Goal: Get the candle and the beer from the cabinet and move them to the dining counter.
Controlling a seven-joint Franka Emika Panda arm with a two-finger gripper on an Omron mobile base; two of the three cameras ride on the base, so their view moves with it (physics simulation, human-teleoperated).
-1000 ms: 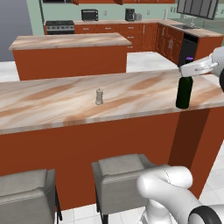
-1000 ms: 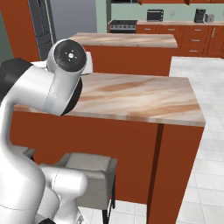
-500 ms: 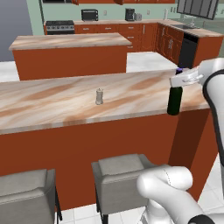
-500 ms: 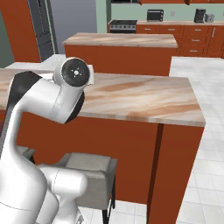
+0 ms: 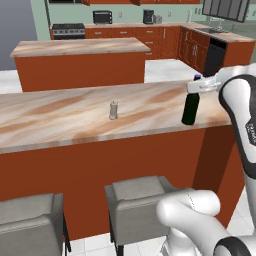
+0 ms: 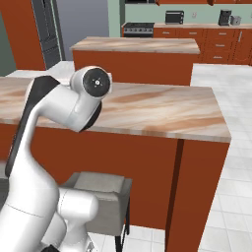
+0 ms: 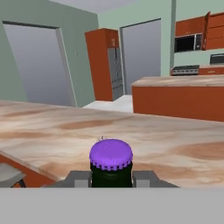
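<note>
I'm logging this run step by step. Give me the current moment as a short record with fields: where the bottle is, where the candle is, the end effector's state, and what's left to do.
bottle: beer held tilted over the dining counter, near its right end
candle: candle upright on the same counter, left of the bottle, apart from it
end effector: end effector closed around the bottle's neck, just under the purple cap
stools: two grey stools in front of the counter
left to do: set the bottle down upright on the counter, then release it
</note>
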